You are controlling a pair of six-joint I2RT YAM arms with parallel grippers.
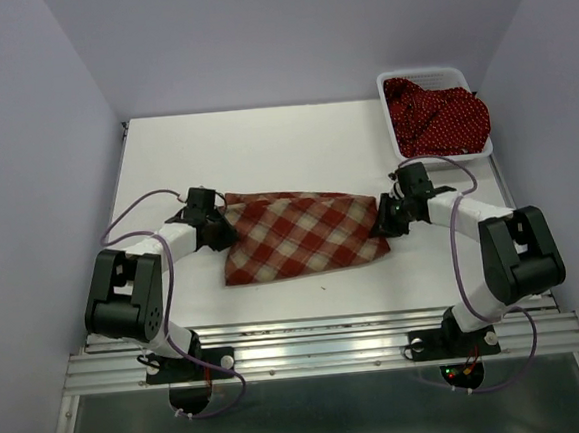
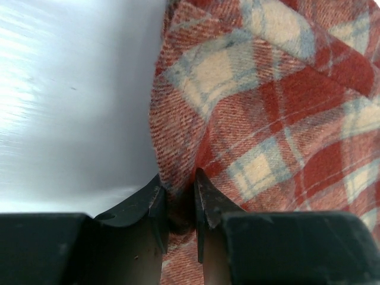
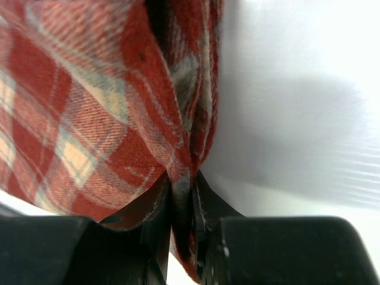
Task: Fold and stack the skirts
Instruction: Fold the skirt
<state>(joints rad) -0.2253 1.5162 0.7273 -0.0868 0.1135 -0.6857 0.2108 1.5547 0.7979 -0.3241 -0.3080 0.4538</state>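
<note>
The red-and-cream checked skirt (image 1: 301,236) lies spread flat across the middle of the white table. My left gripper (image 1: 222,222) sits at its left edge, and in the left wrist view the gripper (image 2: 177,190) is shut on a pinched fold of the checked skirt (image 2: 267,119). My right gripper (image 1: 381,219) is at the right edge. Its wrist view shows the gripper (image 3: 182,187) shut on the bunched hem of the checked skirt (image 3: 89,119). Dark red skirts with white dots (image 1: 437,115) lie heaped in the basket.
A white mesh basket (image 1: 423,70) stands at the back right corner of the table (image 1: 264,148). Grey walls close in the left, back and right sides. Both arm bases sit on the metal rail at the near edge.
</note>
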